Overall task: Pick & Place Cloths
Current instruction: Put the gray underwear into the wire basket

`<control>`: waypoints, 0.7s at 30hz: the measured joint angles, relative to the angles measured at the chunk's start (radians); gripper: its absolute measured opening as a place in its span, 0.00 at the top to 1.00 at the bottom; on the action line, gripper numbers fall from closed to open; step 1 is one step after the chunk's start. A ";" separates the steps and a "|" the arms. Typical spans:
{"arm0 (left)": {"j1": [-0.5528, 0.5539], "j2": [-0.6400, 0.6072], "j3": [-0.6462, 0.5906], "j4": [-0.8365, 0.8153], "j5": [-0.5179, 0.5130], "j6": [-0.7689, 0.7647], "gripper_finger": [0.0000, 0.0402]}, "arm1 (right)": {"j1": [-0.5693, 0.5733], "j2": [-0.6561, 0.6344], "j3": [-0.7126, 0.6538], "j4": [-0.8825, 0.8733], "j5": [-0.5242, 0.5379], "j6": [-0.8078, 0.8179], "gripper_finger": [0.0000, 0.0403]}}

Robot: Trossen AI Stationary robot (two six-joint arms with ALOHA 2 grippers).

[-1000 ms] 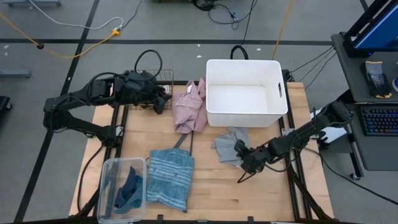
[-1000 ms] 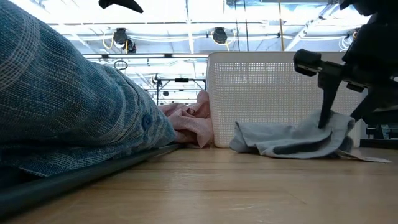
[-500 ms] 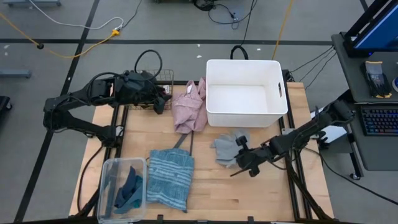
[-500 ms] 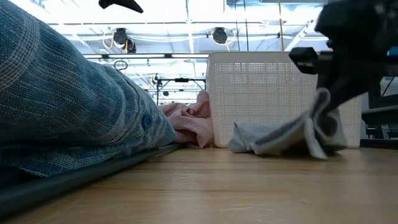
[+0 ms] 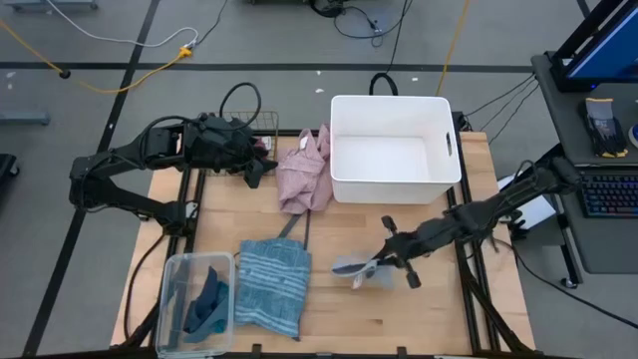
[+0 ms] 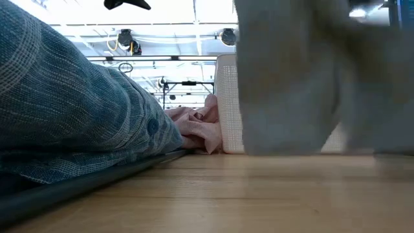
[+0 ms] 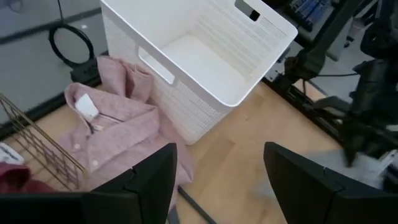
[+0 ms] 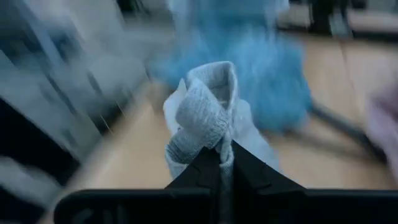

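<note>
My right gripper is over the table's middle, near side, shut on a grey cloth. That cloth fills the low view as a blurred grey mass. My left gripper waits open at the far left, by the pink shirt. The shirt lies against the white bin. A blue-striped cloth lies flat near the front edge. A teal cloth sits in a clear box. A maroon cloth shows in the wire basket. My right gripper pinches a bunched fold of the grey cloth between its two fingers. The fingers come from the table's right side. The cloth is lifted clear and hangs below the fingers, slack.
The white bin's wall stands behind the hanging cloth. A clear plastic box sits at the near left corner, and a wire basket at the far left. Bare wood lies to the near right.
My right gripper has lifted the grey cloth off the table beside the bin. It carried the cloth toward the near edge and a little left, turning as it went. The cloth, which lay spread on the wood, now hangs bunched and clear.
</note>
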 joint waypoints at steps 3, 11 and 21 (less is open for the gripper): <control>0.000 0.000 0.000 0.000 0.009 -0.028 0.39 | 0.000 -0.053 0.000 0.172 -0.038 0.085 0.99; -0.023 0.003 0.000 0.000 0.018 0.009 0.39 | 0.001 -0.141 0.001 0.552 -0.064 0.276 0.99; -0.094 0.003 0.000 0.000 0.068 0.027 0.39 | 0.002 -0.168 0.000 0.891 -0.380 0.380 0.99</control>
